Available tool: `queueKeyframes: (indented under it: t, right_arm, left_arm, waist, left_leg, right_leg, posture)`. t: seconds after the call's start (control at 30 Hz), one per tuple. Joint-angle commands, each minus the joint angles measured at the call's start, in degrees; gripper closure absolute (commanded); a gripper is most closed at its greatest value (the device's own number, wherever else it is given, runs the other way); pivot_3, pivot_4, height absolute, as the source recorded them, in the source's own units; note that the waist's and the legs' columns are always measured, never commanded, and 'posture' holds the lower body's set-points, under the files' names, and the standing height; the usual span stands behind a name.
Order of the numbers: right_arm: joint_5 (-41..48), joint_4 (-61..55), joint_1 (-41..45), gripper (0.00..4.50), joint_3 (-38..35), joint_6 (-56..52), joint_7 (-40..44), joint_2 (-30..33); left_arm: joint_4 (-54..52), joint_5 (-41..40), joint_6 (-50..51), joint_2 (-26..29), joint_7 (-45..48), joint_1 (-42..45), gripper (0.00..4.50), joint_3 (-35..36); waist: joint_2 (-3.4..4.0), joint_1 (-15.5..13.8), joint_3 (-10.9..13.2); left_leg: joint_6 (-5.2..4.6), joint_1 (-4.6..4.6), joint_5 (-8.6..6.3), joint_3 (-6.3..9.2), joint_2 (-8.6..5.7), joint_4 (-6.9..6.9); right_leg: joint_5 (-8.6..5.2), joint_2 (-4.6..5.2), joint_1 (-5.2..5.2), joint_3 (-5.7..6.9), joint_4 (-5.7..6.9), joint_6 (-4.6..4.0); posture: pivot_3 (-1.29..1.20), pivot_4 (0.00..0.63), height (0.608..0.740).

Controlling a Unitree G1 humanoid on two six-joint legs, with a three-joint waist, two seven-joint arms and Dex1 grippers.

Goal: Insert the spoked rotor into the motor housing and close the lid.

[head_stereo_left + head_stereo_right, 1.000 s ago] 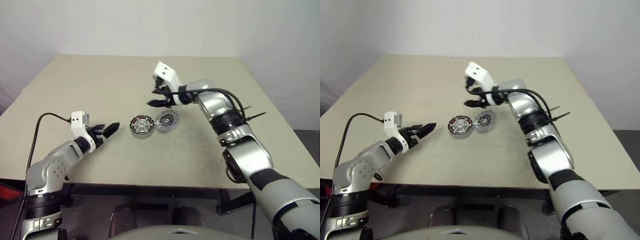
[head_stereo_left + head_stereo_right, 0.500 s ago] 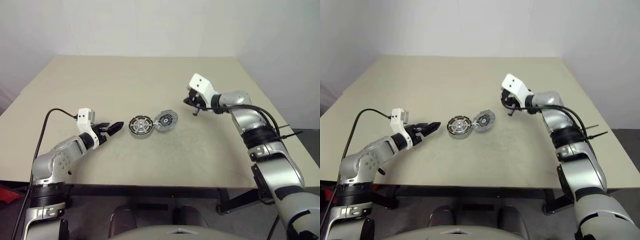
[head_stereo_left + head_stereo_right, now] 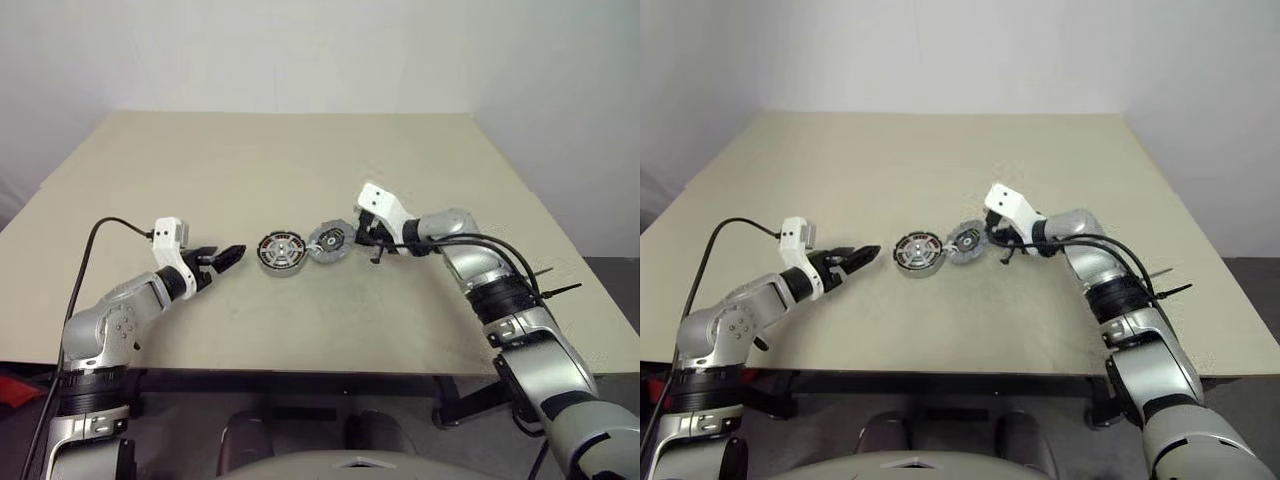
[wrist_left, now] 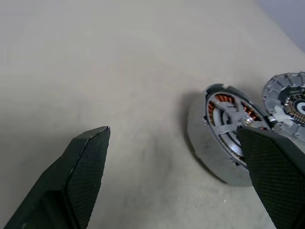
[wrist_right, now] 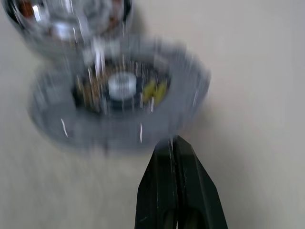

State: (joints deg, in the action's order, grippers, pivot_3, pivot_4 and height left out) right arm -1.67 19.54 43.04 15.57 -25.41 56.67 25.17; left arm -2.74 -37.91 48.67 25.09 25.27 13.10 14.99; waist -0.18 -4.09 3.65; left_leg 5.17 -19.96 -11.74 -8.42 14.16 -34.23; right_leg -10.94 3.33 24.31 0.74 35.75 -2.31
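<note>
Since a second ago the right gripper (image 3: 374, 250) has dropped from above the parts to tabletop (image 3: 300, 330) level, fingers pressed together and empty, its tip just beside the lid (image 3: 331, 240). The lid lies open, joined to the motor housing (image 3: 282, 252), mid-table. Left gripper (image 3: 222, 258), spread wide, stays near the housing's other side.
</note>
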Motion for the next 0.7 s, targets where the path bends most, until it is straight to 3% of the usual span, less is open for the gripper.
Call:
queueKeyframes:
  t: [0.03, 0.7]
  right_arm:
    - [3.4, -5.9, 2.8, 4.48, -2.5, -3.8, 0.2, -1.0]
    - [4.7, -10.3, 3.2, 4.48, -0.6, -8.3, -2.5, -5.7]
  left_arm:
    - [-2.3, -0.2, -0.2, 0.8, 0.0, 0.3, 0.0, 1.2]
    - [-2.8, -0.3, -0.1, 0.8, -1.0, 0.1, 0.0, 3.0]
  waist:
    - [0.0, -0.1, 0.0]
    - [-0.01, 0.1, 0.0]
  left_leg:
    - [0.0, 0.0, 0.0, 0.0, 0.0, 0.0]
    - [0.12, 0.03, 0.06, 0.0, 0.0, 0.04]
  right_leg:
    - [0.0, 0.0, 0.0, 0.01, -0.01, 0.0]
    - [0.0, -0.01, 0.0, -0.02, 0.01, 0.0]
  posture:
    - [0.0, 0.0, 0.74]
    - [0.0, 0.0, 0.74]
